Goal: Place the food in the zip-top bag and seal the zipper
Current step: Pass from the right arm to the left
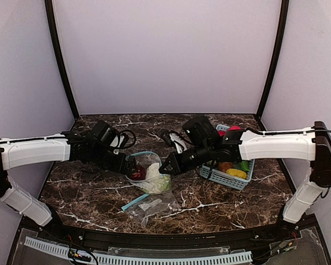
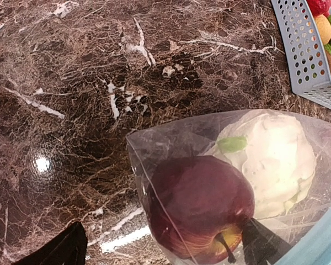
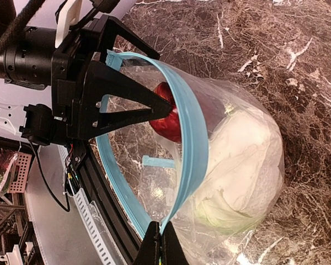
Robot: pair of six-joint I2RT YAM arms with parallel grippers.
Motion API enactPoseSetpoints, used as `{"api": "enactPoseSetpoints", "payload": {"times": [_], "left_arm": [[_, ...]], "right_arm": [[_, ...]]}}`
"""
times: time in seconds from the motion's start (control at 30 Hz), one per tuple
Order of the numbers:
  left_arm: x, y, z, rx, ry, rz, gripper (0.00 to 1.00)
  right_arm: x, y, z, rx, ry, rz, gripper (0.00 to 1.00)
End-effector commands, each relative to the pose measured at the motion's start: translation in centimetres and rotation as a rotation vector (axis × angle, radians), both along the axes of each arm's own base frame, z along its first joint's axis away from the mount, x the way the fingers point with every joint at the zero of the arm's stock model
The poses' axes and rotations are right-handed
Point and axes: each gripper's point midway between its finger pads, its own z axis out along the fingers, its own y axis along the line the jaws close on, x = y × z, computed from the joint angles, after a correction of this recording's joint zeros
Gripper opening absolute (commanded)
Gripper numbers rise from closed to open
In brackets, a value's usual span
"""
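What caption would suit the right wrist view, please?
Right gripper pinches the zip-top bag by its blue rim; the open left gripper sits at its mouth, red apple and cauliflower inside.

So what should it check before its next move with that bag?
1. Right gripper gripping the bag: ok, shut on the blue rim.
2. Mouth held open: ok, the rim forms a wide loop.
3. Left gripper free: ok, open and holding nothing.
4. Left fingers clear of the bag: cannot tell, one tip is right at the rim.
5. All food bagged: not ok. The apple and cauliflower are in, but pieces lie in the basket.
6. Bag sealed: not ok.
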Motion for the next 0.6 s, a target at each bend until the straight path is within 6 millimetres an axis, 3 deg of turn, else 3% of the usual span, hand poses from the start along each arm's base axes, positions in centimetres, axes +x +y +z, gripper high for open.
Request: {"api": "enactPoseSetpoints", "payload": {"times": [0.0,0.4,0.57], "left_arm": [[0.7,-0.4,0.1,-0.001,-0.013,0.007,0.99],[1.2,-0.5,-3.4,0.079,0.046,0.005,0.99],[1.6,-0.5,-3.8,0.091,0.041,0.009,0.99]], "right_arm": [[0.0,0.2,1.7,0.063,-0.025,0.017,0.0],[-0.1,0.3,2.0,0.088,-0.026,0.021,0.0],[-0.1,0.1,1.9,0.085,-0.028,0.019,0.0]]}}
